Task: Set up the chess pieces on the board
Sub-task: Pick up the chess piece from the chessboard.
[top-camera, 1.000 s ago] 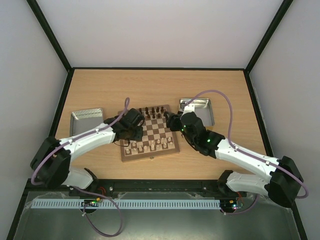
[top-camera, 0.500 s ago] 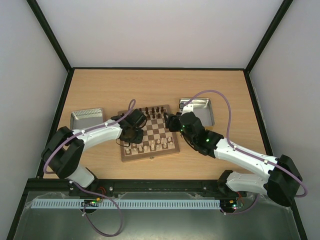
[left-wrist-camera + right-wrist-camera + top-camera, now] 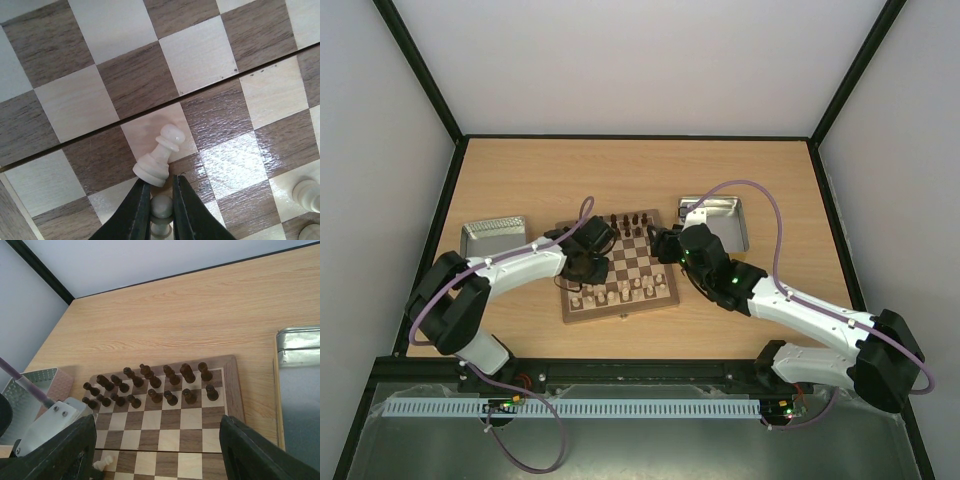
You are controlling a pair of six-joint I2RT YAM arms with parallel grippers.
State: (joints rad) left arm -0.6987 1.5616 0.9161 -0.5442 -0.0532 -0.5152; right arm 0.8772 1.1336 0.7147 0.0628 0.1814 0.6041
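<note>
The board (image 3: 620,312) lies mid-table, with pale chess pieces (image 3: 620,293) along its near rows. My left gripper (image 3: 588,264) is low over the board's left side. In the left wrist view its jaws (image 3: 161,181) are nearly closed on the round head of an upright pale pawn (image 3: 161,206). A second pale pawn (image 3: 159,160) lies tipped on its side just past the fingertips, and it also shows in the right wrist view (image 3: 103,463). My right gripper (image 3: 665,245) hovers over the board's right edge, and in its own view (image 3: 160,460) it is wide open and empty.
Dark brown chessmen (image 3: 150,382) fill the board's two far rows. One metal tin (image 3: 492,238) sits left of the board and another (image 3: 720,222) sits right of it, close behind my right gripper. More pale pieces (image 3: 305,190) stand right of my left fingers.
My left arm has swung its elbow inward and the gripper has shifted slightly right along the board's left side. The right arm has stayed almost still.
</note>
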